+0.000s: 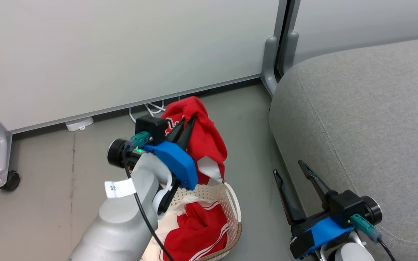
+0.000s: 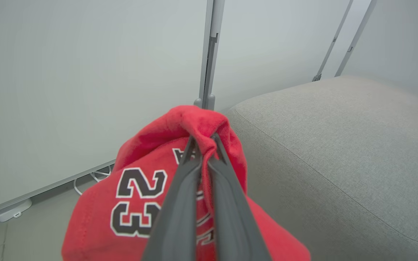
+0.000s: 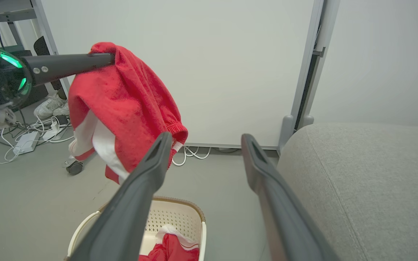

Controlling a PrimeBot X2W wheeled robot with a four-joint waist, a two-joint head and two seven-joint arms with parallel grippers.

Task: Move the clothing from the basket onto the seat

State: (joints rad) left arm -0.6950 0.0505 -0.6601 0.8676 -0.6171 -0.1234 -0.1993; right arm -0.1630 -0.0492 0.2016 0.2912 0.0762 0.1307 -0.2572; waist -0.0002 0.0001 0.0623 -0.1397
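Left gripper [image 1: 189, 121]: two long dark fingers pinched nearly together on a bunched fold of cloth, only a narrow gap between them in the left wrist view [image 2: 203, 139].
Held item: red sports garment with white side panels and a dark, white-edged "23" [image 1: 209, 141] [image 2: 147, 152] [image 3: 129, 98]; it hangs from the fingertips in the air, above the far end of the basket, apart from the seat.
Second item: red garment with white stripes [image 1: 198, 224] [image 3: 172, 248]; it lies crumpled inside the basket.
Container: cream perforated plastic laundry basket with a brown woven-look rim [image 1: 236, 232] [image 3: 180, 201]; it stands on the grey floor [image 1: 60, 170], beside the seat.
Seat: large grey woven-fabric sofa cushion with rounded edges and a stitched seam [image 1: 368, 119] [image 2: 339, 145] [image 3: 368, 174]; no clothing on its visible part.
Right gripper [image 1: 289, 167] [image 3: 206, 137]: fingers spread wide, holding nothing, low between basket and seat.
Backdrop: pale wall panels [image 1: 122, 47] behind; white cables [image 3: 31, 134] on the floor.
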